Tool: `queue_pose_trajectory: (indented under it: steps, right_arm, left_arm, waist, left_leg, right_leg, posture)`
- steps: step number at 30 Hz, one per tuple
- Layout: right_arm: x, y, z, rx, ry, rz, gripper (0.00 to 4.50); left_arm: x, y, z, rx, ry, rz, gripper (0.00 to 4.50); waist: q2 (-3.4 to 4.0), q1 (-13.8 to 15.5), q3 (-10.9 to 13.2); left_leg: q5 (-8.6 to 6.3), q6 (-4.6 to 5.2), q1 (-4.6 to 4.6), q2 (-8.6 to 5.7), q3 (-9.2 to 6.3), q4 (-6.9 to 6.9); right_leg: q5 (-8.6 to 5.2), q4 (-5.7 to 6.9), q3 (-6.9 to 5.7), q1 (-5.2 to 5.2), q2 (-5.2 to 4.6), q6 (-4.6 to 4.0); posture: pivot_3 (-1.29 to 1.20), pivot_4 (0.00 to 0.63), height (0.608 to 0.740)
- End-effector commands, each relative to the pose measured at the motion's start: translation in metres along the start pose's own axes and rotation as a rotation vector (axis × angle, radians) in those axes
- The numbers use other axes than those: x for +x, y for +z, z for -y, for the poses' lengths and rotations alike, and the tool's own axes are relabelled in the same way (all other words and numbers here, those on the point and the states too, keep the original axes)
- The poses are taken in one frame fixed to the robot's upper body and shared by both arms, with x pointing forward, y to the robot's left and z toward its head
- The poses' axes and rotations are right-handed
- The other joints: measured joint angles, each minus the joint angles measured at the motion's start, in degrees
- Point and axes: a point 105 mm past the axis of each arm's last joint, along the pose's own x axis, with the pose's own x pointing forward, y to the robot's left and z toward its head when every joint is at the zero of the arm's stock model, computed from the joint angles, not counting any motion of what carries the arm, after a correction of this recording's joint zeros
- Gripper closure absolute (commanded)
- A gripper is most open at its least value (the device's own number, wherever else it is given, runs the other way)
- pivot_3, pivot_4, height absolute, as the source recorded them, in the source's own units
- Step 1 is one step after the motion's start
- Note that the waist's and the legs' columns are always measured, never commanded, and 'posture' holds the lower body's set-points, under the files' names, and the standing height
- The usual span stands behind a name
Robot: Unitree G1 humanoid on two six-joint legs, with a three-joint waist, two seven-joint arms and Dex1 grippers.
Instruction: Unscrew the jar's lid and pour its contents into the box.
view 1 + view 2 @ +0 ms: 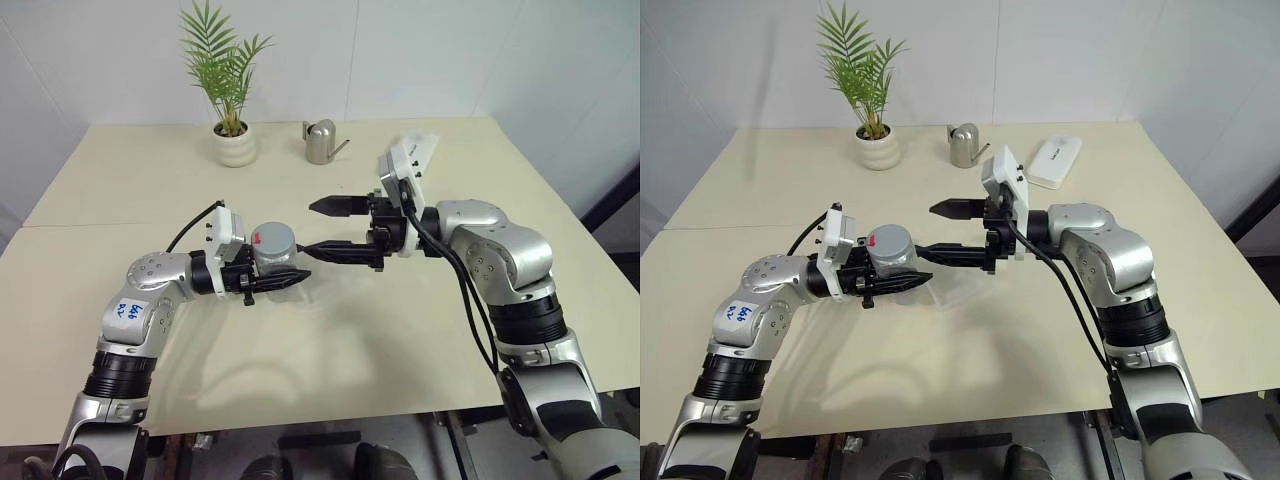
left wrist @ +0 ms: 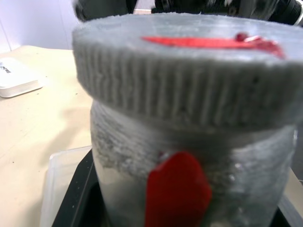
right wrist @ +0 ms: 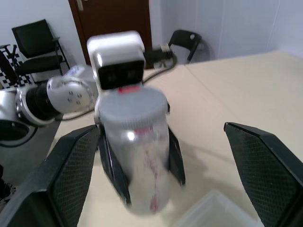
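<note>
Holding the jar (image 1: 272,252) upright above the bench (image 1: 420,330), the left pincer (image 1: 280,281) clamps its smooth, light body; the right pincer (image 1: 328,228), spread wide, should grip the ridged lid (image 1: 272,237).

Office-like room; black chairs (image 3: 35,45), brown door (image 3: 113,19)

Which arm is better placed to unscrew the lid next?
Right. The left gripper is shut on the jar, holding it upright, while the right gripper stands open beside the grey lid, fingers level and facing it.
</note>
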Motion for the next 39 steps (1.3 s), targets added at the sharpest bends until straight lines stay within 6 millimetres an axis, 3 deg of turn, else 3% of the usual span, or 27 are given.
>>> queue_pose_trajectory:
  steps: [1,8,18,21,25,32,36,39]
  right_arm:
    - [0.017,0.007,-0.012,-0.048,0.043,-0.007,0.07]
    - [0.033,0.002,-0.024,-0.033,0.096,-0.020,0.07]
    - [0.033,0.006,-0.020,-0.023,0.078,0.005,0.07]
    - [0.033,0.006,-0.021,-0.013,0.081,0.010,0.66]
    - [0.032,0.003,-0.022,-0.013,0.088,0.005,1.93]
    - [0.029,0.006,-0.016,-0.002,0.054,0.033,1.93]
    - [0.023,0.035,-0.013,0.113,0.057,0.216,1.93]
    - [0.014,0.047,-0.009,0.153,0.038,0.282,1.93]
  left_arm:
    - [0.001,0.009,0.003,0.036,-0.018,0.019,2.56]
    - [0.002,0.007,0.006,0.025,-0.020,0.023,2.56]
    - [0.003,0.007,0.005,0.025,-0.011,0.027,2.56]
    - [0.002,0.008,0.005,0.026,-0.006,0.030,2.56]
    - [0.002,0.009,0.004,0.030,0.001,0.033,2.56]
    - [0.000,0.009,0.003,0.032,0.005,0.032,2.56]
    - [0.000,0.008,0.004,0.030,0.005,0.032,2.56]
    - [0.000,0.008,0.005,0.029,0.008,0.031,2.56]
  waist:
    - [0.00,0.07,0.00]
    - [0.00,0.38,0.00]
    - [0.00,0.11,0.00]
    - [0.00,0.12,0.00]
    - [0.00,0.12,0.00]
    - [0.00,0.12,0.00]
    - [0.00,0.11,0.00]
    - [0.00,0.16,0.00]
  left_leg:
    - [0.00,0.00,0.00,0.01,-0.01,0.00]
    - [0.00,0.00,-0.02,-0.04,-0.05,0.00]
    - [0.00,0.00,-0.02,-0.03,-0.03,0.00]
    - [0.00,0.00,-0.02,-0.03,-0.03,0.00]
    - [0.00,0.00,-0.02,-0.03,-0.03,0.00]
    - [0.00,0.00,-0.02,-0.03,-0.03,0.00]
    - [0.00,0.00,-0.02,-0.02,-0.03,0.00]
    - [0.00,0.00,-0.02,-0.02,-0.03,0.00]
  right_leg:
    - [0.00,0.00,-0.01,0.00,0.00,0.00]
    - [0.00,0.00,-0.01,0.01,-0.02,0.00]
    - [0.00,0.00,0.00,0.01,-0.01,0.00]
    - [0.00,0.00,0.00,0.00,-0.01,0.00]
    - [0.00,-0.01,0.00,0.01,-0.01,0.00]
    - [0.00,-0.01,0.00,0.01,-0.01,0.00]
    - [0.00,0.00,0.00,0.01,-0.01,0.00]
    - [0.00,0.00,0.00,0.01,-0.01,0.00]
  posture:
    - [0.00,0.150,0.740]
    - [0.00,0.150,0.740]
    - [0.00,0.150,0.740]
    - [0.00,0.150,0.740]
    - [0.00,0.150,0.740]
    - [0.00,0.150,0.740]
    - [0.00,0.150,0.740]
    - [0.00,0.150,0.740]
